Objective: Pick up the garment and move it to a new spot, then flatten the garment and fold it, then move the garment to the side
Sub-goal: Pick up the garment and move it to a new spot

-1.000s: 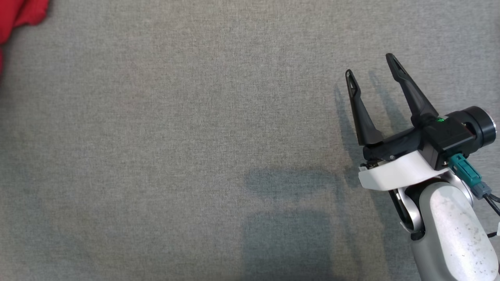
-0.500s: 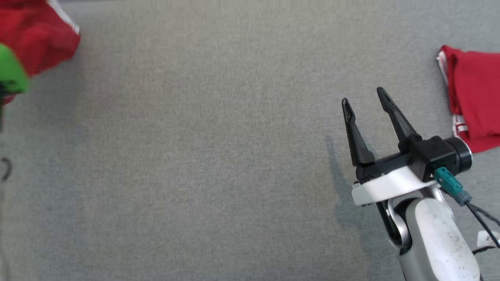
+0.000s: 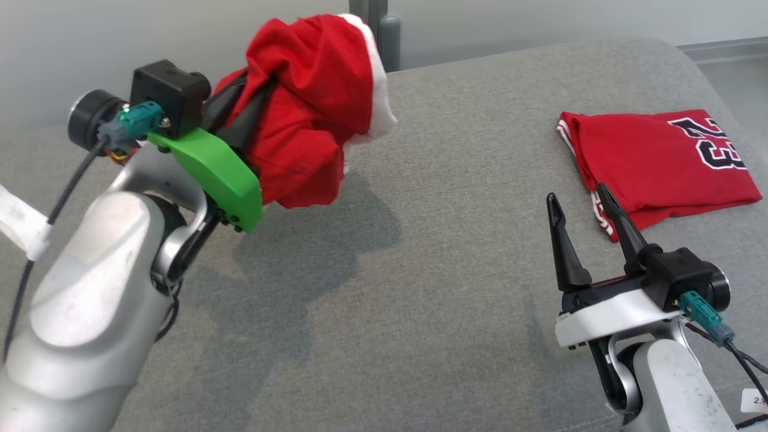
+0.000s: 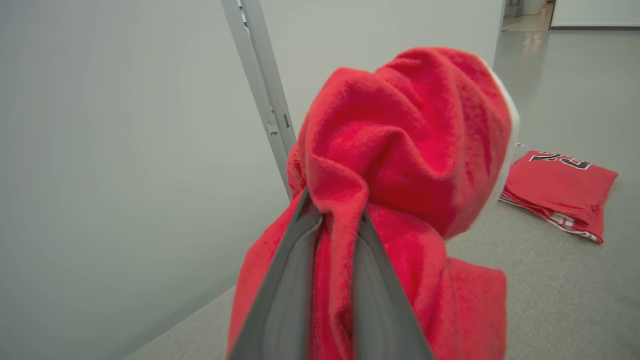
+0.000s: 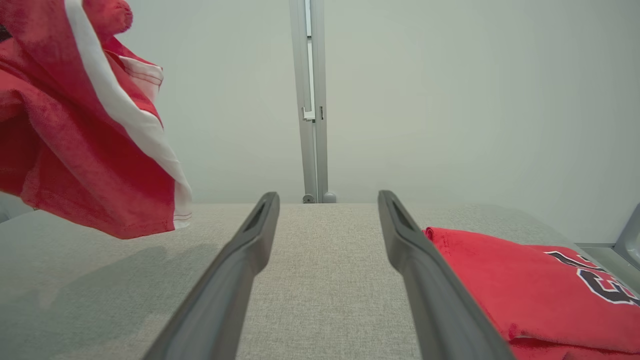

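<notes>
The left gripper [image 4: 334, 207] is lifted at about 10 o'clock in the head view, its fingers [image 4: 285, 295] pinched narrowly on a bunched red garment [image 3: 312, 102] with white trim. The cloth hangs clear above the grey fabric-covered desk [image 3: 450, 270] and casts a shadow on it; no writing shows on this bundle (its folds hide most of its surface). At about 2 o'clock a second red jersey [image 3: 654, 156] lies folded flat on the desk, with "23" [image 3: 711, 150] in black, white-edged numerals facing up. The right gripper [image 3: 576, 193] sits at about 4 o'clock, fingers [image 3: 564, 252] spread wide and holding nothing, their tips just beside the jersey's near corner. A white tag [image 3: 753, 399] at the lower right edge carries print, of which only a "2" can be read. Behind the desk, a grey metal post [image 5: 311, 100] rises at 12 o'clock against a pale wall.
</notes>
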